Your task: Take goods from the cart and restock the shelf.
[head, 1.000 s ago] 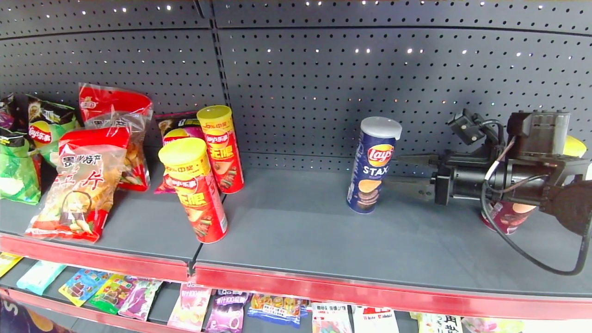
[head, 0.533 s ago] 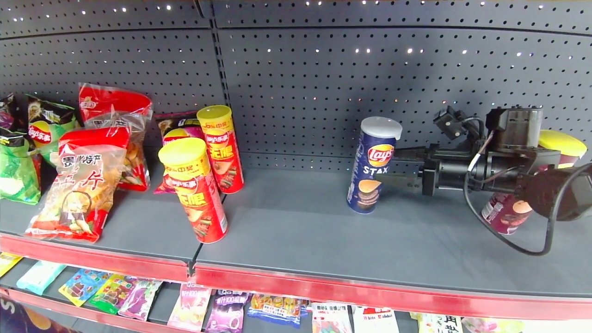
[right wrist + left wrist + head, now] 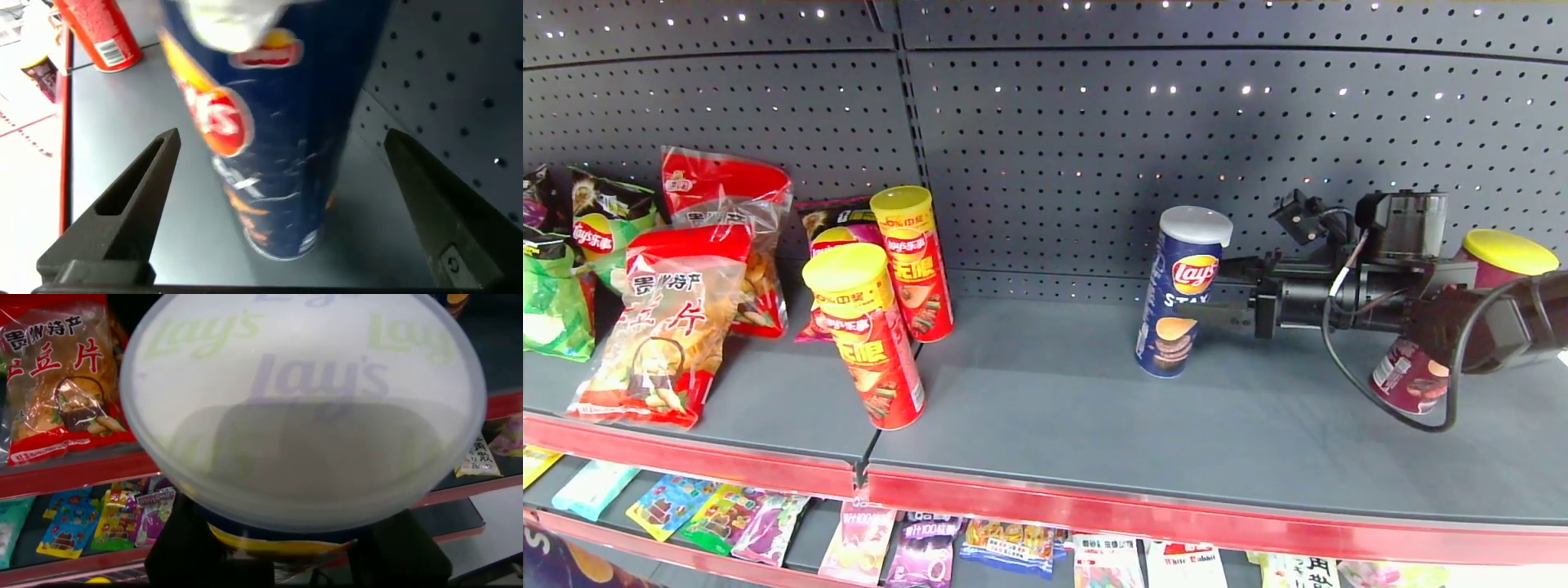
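— What takes up most of the frame for us?
— The grey pegboard wall (image 3: 1094,163) across the top. Under it is the shelf (image 3: 1094,408), its bare deck running from the centre to the right edge, with a red strip along the front.

— And the arm?
— We see the right gripper (image 3: 1213,287) lying level at mid-height, right of centre. Its fingers (image 3: 122,204) stand wide apart, one on each side of the blue can (image 3: 1176,278), and in the right wrist view neither touches it.

— Where is that can?
— It is upright on the shelf, just right of centre and near the wall, with its white lid on.

— What else do we have there?
— At the left are red snack bags (image 3: 666,327) and green bags (image 3: 556,302). Beside them stand two red cans (image 3: 870,335) with yellow lids. At the far right a maroon can (image 3: 1507,251) is partly behind the arm.

— And the other arm?
— In the left wrist view we find the left gripper (image 3: 286,555) clamped on a second can (image 3: 302,416), whose pale lid faces the camera.

— Smallest things?
— Small packets (image 3: 768,523) lie along the bottom edge, on the lower shelf.
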### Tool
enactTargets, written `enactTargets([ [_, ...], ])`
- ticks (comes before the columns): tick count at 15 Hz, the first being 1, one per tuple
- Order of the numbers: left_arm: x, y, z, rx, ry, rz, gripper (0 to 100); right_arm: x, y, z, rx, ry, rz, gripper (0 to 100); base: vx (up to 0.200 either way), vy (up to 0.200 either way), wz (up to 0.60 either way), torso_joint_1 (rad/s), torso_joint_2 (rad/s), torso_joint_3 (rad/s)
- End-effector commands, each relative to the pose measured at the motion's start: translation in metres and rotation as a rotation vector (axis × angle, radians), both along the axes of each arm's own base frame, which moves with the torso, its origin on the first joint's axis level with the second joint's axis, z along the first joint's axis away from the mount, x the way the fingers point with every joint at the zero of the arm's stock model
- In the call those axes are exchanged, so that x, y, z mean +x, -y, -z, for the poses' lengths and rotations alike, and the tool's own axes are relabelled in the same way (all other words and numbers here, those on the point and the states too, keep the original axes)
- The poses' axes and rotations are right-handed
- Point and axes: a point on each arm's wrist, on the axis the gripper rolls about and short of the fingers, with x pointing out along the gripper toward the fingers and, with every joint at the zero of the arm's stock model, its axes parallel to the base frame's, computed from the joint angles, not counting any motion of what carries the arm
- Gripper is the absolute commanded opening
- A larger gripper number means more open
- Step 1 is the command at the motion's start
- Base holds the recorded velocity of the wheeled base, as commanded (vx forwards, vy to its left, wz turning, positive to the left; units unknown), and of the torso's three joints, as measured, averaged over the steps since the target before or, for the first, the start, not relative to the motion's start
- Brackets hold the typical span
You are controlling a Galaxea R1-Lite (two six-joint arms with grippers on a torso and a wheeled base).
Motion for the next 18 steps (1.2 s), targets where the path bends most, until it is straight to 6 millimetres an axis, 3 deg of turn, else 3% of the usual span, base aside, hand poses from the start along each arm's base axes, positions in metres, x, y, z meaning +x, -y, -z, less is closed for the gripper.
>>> enactTargets([
  [1,0.0,0.0,0.0,0.0,-0.001,0.0,0,0.007,-0.002,0.001,0.007,0.003,-0.019,100,0.0,0.0,0.0,0.0,0.0,0.0],
  [11,0.0,0.0,0.0,0.0,-0.003,0.014,0,0.016,-0.005,0.005,0.023,0.002,-0.072,100,0.0,0.0,0.0,0.0,0.0,0.0],
  [12,0.0,0.0,0.0,-0.001,-0.002,0.014,0,0.018,-0.006,0.004,0.025,0.008,-0.075,0,0.0,0.0,0.0,0.0,0.0,0.0],
  [18,0.0,0.0,0.0,-0.001,0.0,0.014,0,0.017,-0.02,0.006,0.022,0.004,-0.099,0,0.0,0.0,0.0,0.0,0.0,0.0],
])
